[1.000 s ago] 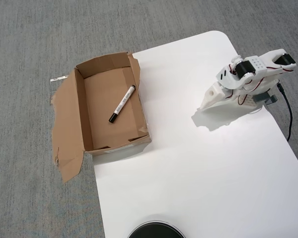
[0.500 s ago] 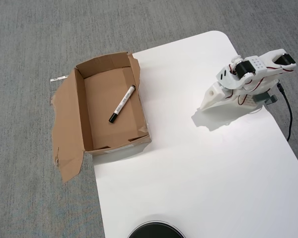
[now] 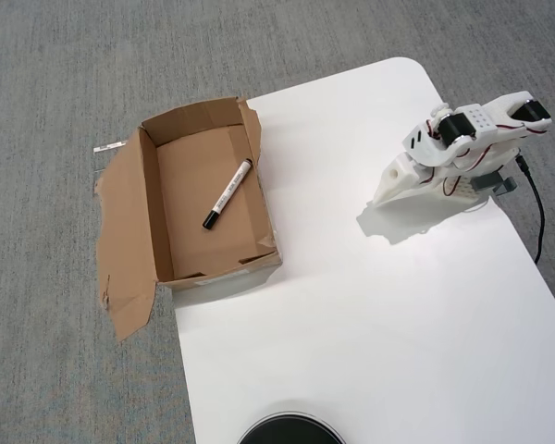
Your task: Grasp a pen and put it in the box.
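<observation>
The pen [image 3: 228, 192] is white with black print, a black cap and a small black tip; the box [image 3: 148, 208] is plain brown cardboard; the bench [image 3: 370, 314] is white; the carpet [image 3: 65, 83] is mottled grey; the arm [image 3: 462, 153] is white with black motors and red wires.

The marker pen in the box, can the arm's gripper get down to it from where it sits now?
Probably yes. The pen lies alone on the floor of the open-topped box, nothing covering it, and the table between it and the folded arm's gripper is bare. Whether the arm stretches that far is unclear.
</observation>
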